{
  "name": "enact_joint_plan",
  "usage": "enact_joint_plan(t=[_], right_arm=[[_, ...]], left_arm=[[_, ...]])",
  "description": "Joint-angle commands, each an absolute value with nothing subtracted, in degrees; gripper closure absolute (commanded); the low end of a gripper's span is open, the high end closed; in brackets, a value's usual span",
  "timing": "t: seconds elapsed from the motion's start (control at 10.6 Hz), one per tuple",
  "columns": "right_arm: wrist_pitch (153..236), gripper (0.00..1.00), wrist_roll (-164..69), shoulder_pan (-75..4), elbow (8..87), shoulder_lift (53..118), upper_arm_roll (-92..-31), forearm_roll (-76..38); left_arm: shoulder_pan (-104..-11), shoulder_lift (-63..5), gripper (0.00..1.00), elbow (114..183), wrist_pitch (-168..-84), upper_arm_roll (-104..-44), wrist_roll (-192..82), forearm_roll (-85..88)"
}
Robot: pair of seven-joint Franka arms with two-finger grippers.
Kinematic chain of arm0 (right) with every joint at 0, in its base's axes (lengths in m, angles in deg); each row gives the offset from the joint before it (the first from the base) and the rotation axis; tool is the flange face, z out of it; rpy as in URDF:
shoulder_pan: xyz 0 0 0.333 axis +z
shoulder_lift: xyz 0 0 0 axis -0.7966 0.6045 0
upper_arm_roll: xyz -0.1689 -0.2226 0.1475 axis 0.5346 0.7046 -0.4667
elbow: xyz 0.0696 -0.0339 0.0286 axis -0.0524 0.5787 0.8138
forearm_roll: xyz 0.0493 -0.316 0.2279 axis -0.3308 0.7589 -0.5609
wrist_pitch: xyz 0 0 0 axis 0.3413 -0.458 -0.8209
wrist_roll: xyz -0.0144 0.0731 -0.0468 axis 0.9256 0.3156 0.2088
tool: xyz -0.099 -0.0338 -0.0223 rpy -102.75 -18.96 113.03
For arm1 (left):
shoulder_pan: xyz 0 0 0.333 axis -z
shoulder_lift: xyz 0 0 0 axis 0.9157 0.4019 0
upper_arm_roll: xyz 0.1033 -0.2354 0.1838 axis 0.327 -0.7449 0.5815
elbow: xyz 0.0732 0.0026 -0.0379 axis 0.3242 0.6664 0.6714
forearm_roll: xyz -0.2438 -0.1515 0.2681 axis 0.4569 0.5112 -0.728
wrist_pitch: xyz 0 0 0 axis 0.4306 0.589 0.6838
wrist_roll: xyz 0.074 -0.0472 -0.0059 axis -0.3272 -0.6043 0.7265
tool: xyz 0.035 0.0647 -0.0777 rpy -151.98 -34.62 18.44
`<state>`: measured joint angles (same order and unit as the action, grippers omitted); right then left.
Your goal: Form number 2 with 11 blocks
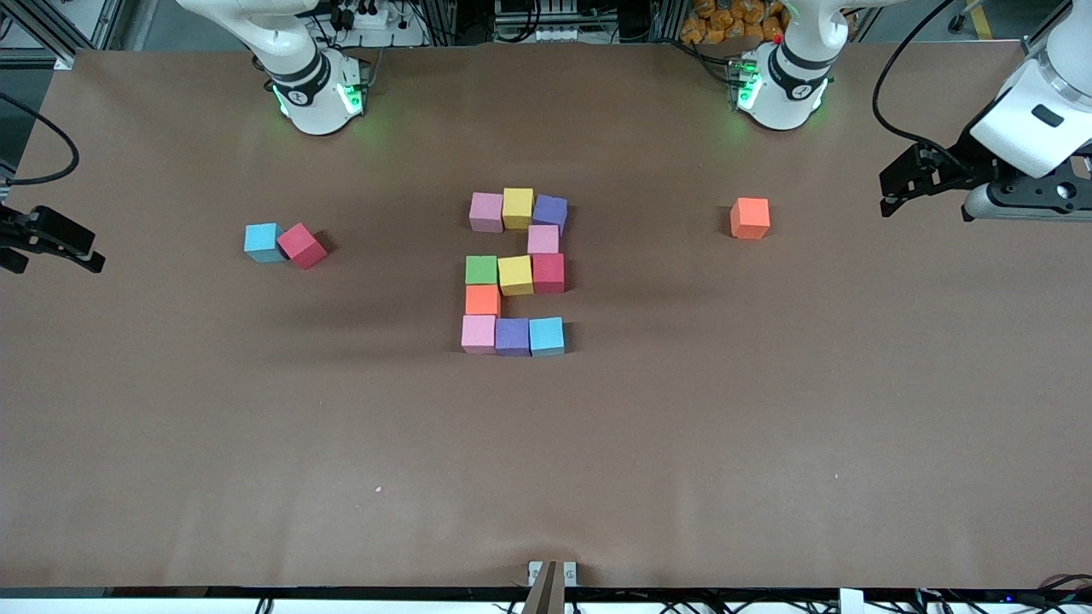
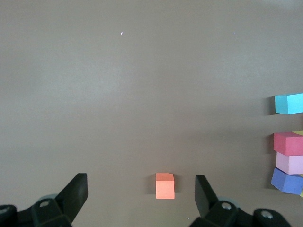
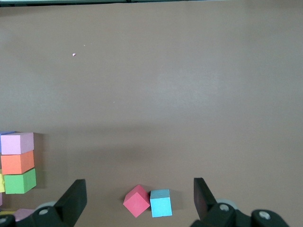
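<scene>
The number 2 (image 1: 515, 275) lies at the table's middle, built of several blocks: three rows of three joined by a single pink block (image 1: 543, 240) and a single orange block (image 1: 483, 300). My left gripper (image 1: 889, 194) (image 2: 140, 183) hangs open and empty over the left arm's end of the table. A loose orange block (image 1: 750, 217) (image 2: 165, 185) lies between it and the digit. My right gripper (image 1: 58, 256) (image 3: 138, 186) hangs open and empty over the right arm's end. A loose red block (image 1: 301, 246) (image 3: 137, 200) touches a light blue block (image 1: 262, 242) (image 3: 161, 203) there.
Brown paper covers the table (image 1: 768, 426). Both arm bases (image 1: 320, 94) (image 1: 781, 89) stand along the edge farthest from the front camera. A small clamp (image 1: 551, 576) sits at the nearest edge. Part of the digit shows at the rim of each wrist view.
</scene>
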<state>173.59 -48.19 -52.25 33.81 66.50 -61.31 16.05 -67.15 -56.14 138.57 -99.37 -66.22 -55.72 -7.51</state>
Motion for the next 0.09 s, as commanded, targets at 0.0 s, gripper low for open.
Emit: enact_joint_plan(t=[0.0], right_arm=[[172.83, 0.00, -47.50, -52.81, 33.28, 66.58, -61.77, 16.00]], left_arm=[[-67.44, -56.46, 0.00, 138.84, -99.51, -66.08, -56.83, -6.35]])
